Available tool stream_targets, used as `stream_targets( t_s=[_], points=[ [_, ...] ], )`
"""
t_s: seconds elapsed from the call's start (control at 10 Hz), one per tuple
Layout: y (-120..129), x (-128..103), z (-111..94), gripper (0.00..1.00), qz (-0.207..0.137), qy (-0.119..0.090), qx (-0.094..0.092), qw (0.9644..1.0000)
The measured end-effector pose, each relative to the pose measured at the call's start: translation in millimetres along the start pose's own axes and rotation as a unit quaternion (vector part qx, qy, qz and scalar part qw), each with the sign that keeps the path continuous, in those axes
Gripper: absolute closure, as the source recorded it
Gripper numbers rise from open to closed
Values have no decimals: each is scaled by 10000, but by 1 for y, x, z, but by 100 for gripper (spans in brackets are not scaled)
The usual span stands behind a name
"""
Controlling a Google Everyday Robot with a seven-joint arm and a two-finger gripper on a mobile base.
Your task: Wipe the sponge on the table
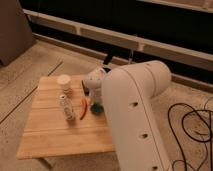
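Note:
The table (55, 137) is low, with a light wooden slatted top, and fills the left half of the camera view. The sponge (96, 107), a small dark green-teal block, lies near the middle of the table, just right of a red chili (83, 108). My gripper (94, 96) hangs at the end of the white wrist directly over the sponge, at or just above it. My thick white arm covers the table's right edge and part of the sponge.
A small clear bottle (67, 108) stands left of the chili. A white round jar (64, 81) stands behind it. A small dark shape (85, 86) lies by the wrist. Black cables (192, 125) lie on the floor at right. A dark wall runs behind.

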Motion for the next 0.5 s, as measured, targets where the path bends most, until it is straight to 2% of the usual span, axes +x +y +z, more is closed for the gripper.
stream_targets(
  t_s=[0.2,0.5],
  points=[
    [11,2,-15,35,-112,-163,-172,9997],
    [24,11,-42,35,-344,-375,-654,9966]
  ],
)
